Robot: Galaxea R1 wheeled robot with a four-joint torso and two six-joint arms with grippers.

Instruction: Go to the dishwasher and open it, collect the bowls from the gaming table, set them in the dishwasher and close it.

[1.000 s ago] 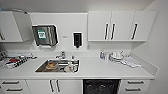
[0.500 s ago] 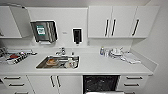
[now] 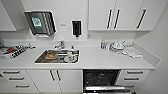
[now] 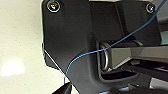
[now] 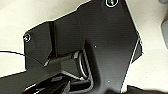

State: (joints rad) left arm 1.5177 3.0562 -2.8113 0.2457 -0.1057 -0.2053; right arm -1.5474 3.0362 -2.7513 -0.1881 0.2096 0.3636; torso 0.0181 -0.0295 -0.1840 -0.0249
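The dishwasher's stainless steel was to be made out only as a thin bright band at the lower edge of the head view, where the door of the dishwasher (image 3: 101,81) lay folded down and its dark inside was exposed under the white desk (image 3: 107,60), just beside the drawers (image 3: 133,76). Against the pictures from a second before, the whole kitchen was seen to have slid upward and grown larger in the frame, which was judged to be a move of the camera and not of the things; the opening step was judged done, and the bowls had not yet been fetched. The sink (image 3: 58,56) held some crockery whose kind could not be told. The lower part of the dishwasher door was cut off, and the racks inside were too dark to be read. Small items near the stacked dishes were blurred. In both wrist views only the robot's own dark plate and pale floor were shown, so whether either pincer was open or closed could not be told.
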